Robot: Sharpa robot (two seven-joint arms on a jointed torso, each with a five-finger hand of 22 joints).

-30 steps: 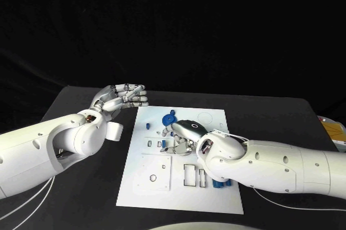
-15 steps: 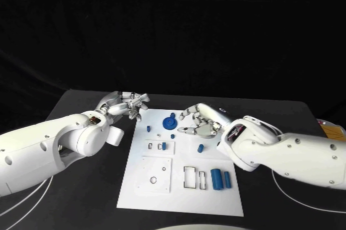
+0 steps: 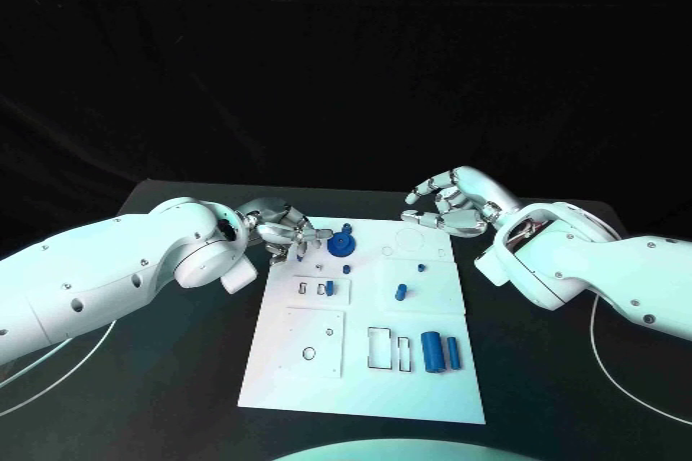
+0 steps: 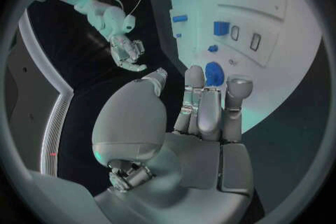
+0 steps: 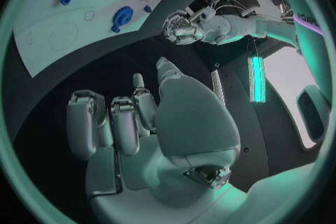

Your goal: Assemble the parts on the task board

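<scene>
a black table (image 3: 173,381) is carrying the white board (image 3: 339,376); blue parts (image 3: 441,353) are lying on it. both the left hand (image 3: 277,228) and right hand (image 3: 451,203) are hovering empty, fingers loosely curled and apart.

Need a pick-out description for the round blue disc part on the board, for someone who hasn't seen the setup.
Start at the white rectangular task board in the middle of the black table, then go to its far end, on the side where the left hand hovers. The round blue disc part lies there, just off that hand's fingertips. It is the only wide, flat, circular blue piece; its neighbours are small pegs, and the blue cylinders lie at the near end.
</scene>
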